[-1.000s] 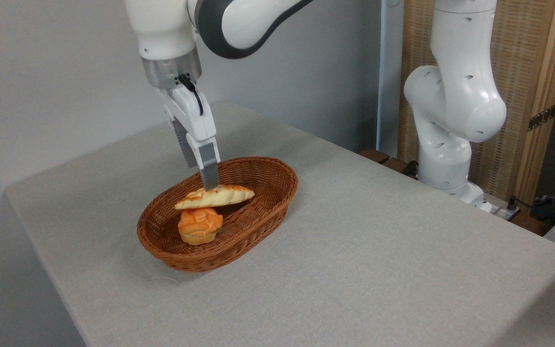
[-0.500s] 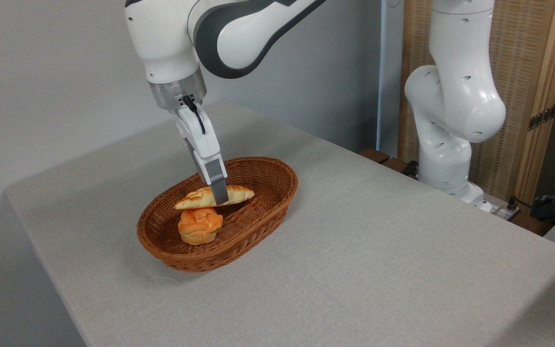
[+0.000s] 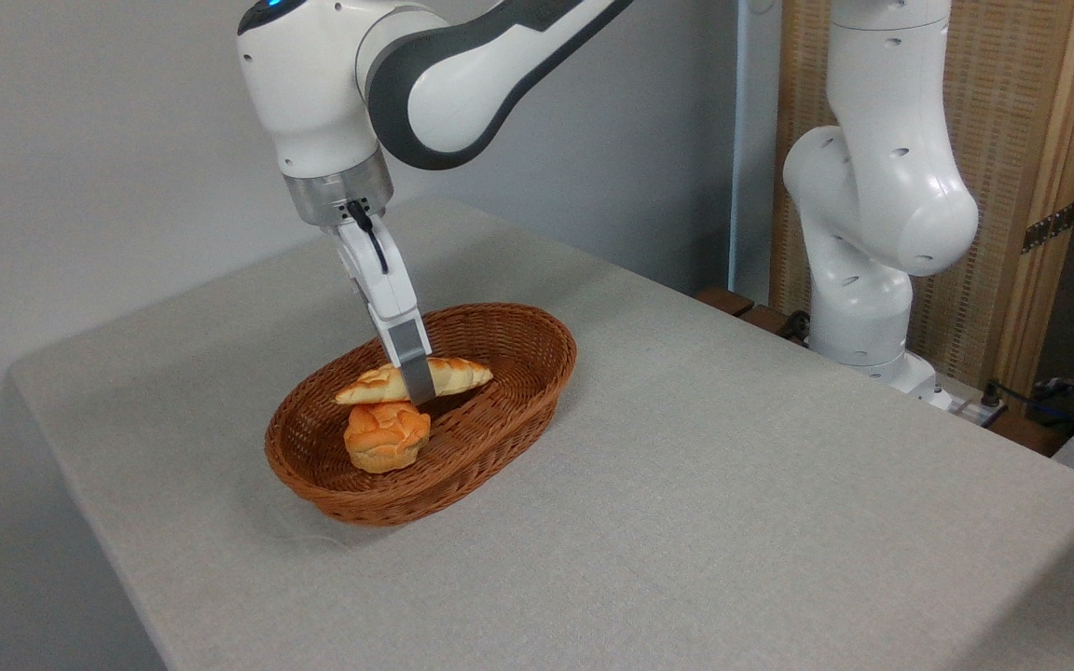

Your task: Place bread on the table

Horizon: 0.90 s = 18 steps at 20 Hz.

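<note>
Pale grey wall fills the background on the left, with a slatted wooden screen (image 3: 1040, 140) on the right behind the white base of the robot arm (image 3: 873, 214). Below them a large table (image 3: 733, 522) with a light grey cloth-like surface runs across the view, and a brown oval wicker basket (image 3: 518, 415) sits on it, left of centre. Inside the basket lies the bread (image 3: 458, 375), a long, flat, pale golden loaf with pointed ends and a cracked crust, lying roughly level with its left end just behind a small round orange bun (image 3: 386, 435) and its right tip towards the basket's far wall. The arm reaches over from the upper right, its wrist above the basket's back left rim, and the gripper (image 3: 416, 387) slants down into the basket at the middle of the loaf. One grey finger (image 3: 411, 363) crosses the near side of the bread, covering a strip of the crust and ending at the loaf's lower edge; the other finger is hidden behind it. The gripper is at the bread, but whether it is clenched on the loaf or merely set around it cannot be made out from this angle
</note>
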Available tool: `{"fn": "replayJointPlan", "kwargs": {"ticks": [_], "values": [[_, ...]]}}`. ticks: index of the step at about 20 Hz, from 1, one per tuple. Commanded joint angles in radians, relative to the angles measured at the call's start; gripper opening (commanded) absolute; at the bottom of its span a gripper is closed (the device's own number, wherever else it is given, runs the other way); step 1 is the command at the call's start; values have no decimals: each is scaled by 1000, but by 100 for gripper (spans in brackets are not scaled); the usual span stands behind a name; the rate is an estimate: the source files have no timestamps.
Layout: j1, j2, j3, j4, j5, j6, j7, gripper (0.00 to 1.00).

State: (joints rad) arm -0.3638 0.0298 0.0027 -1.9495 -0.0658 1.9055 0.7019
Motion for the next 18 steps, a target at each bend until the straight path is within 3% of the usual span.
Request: {"fn": "replayJointPlan", "kwargs": {"ticks": [1,5,18], "values": [[-3,-8,2,-5,12,12,14,39],[-1,-10,3,-3,12,10,16,34],[8,-28,16,6,9,4,48,34]]}}
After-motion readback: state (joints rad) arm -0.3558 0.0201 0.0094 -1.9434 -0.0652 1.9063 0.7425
